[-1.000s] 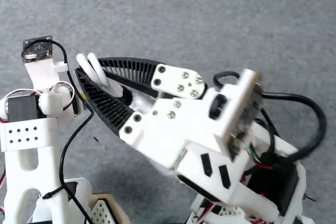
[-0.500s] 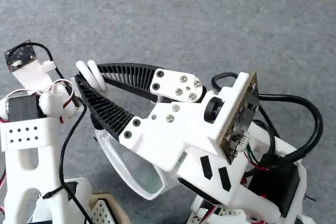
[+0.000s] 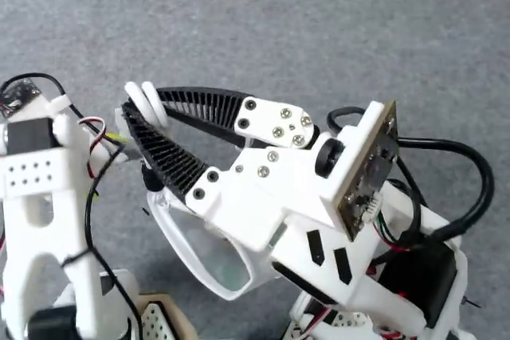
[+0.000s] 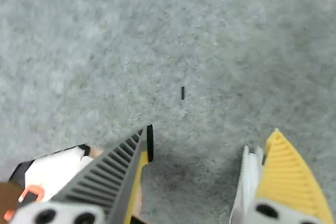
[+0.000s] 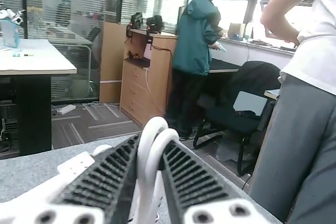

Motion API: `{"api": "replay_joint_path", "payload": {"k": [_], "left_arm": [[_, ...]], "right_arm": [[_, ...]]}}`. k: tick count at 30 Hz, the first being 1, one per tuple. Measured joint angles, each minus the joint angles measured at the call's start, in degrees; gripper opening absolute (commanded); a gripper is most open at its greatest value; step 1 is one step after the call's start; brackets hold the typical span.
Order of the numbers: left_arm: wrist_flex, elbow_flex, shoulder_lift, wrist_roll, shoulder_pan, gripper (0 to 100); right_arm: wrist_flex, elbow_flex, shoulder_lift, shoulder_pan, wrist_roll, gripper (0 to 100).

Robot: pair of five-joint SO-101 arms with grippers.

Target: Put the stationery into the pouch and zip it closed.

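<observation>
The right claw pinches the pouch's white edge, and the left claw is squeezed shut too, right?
Not quite: the left gripper is open over the grey mat, as the left wrist view shows. The right gripper does pinch the white edge of the pouch.

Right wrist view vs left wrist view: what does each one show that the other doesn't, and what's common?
Right wrist view: the right end effector shut on a white loop, with a room behind it holding a desk and a wooden cabinet.
Left wrist view: the left end effector open with nothing in it, over the grey mat, near a small black speck.
Shared: the grey mat, and a ribbed end effector in the foreground of each.
</observation>
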Motion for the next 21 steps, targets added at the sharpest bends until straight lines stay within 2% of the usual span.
{"api": "replay_joint_path", "payload": {"k": [5,9,17,19,21], "left_arm": [[0.0,-0.1,9.0,0.4,-0.6,35],[0.1,-2.0,14.0,0.4,2.5,35],[0.1,-7.9,12.4,0.2,8.0,35],[0.1,-8.7,10.5,-2.5,8.0,35],[0.1,-9.8,8.8,-10.4,7.8,34]], "right_arm": [[0.0,0.0,0.0,0.6,0.0,1.1],[0.0,0.0,0.0,1.1,0.0,1.1],[0.0,0.0,0.0,4.9,0.0,1.1],[0.0,0.0,0.0,4.9,0.0,1.1],[0.0,0.0,0.0,4.9,0.0,1.1]]}}
